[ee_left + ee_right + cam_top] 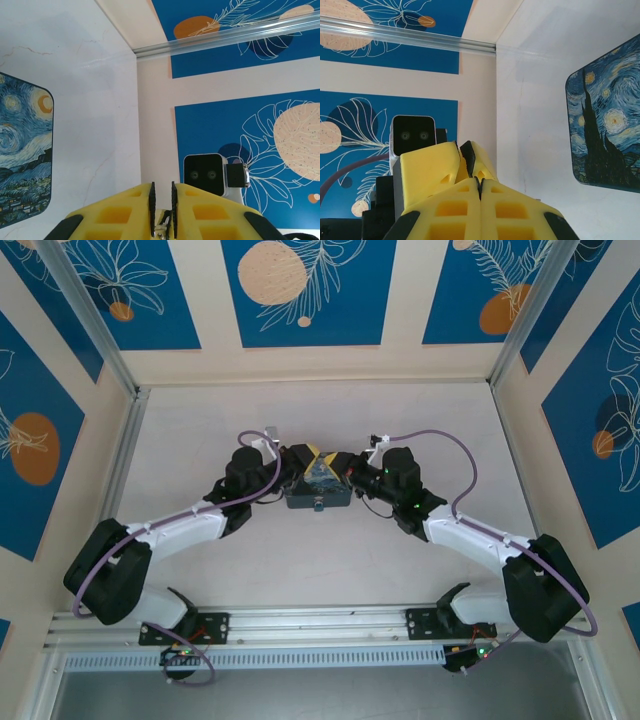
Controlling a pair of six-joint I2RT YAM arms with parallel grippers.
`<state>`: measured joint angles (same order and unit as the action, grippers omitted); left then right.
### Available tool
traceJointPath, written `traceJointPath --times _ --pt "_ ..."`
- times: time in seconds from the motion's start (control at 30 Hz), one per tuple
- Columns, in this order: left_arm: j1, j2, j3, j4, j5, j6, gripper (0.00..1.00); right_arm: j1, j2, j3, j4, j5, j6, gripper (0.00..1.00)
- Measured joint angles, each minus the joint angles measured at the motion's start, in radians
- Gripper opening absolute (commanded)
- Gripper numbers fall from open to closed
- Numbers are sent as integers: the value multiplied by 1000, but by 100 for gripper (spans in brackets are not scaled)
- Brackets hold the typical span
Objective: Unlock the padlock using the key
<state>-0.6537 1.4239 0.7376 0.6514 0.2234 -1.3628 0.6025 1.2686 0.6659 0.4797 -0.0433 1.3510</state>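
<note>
The left yellow-fingered gripper [163,192] is nearly closed on a tiny silvery metal piece [161,229]; padlock or key, I cannot tell. The right gripper [480,186], closed tight, faces it above the flat starry-night box [318,498] at the tabletop's [320,560] middle.

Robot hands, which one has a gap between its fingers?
The left hand: its narrow gap is still open around a small metal piece; the right hand is pressed shut.
</note>
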Motion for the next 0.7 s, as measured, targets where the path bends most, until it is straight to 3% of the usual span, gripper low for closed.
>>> traceJointPath --times 0.23,0.43,0.6,0.7 --pt "-5 1 0 0 -18 0 22 2 13 7 0 3 3 0" --pt "-7 1 0 0 -23 -1 15 8 13 7 5 3 3 0" --pt "-23 1 0 -5 -22 5 28 14 18 13 10 3 3 0" --pt "-26 0 -7 -9 -23 1 25 14 18 13 6 3 3 0"
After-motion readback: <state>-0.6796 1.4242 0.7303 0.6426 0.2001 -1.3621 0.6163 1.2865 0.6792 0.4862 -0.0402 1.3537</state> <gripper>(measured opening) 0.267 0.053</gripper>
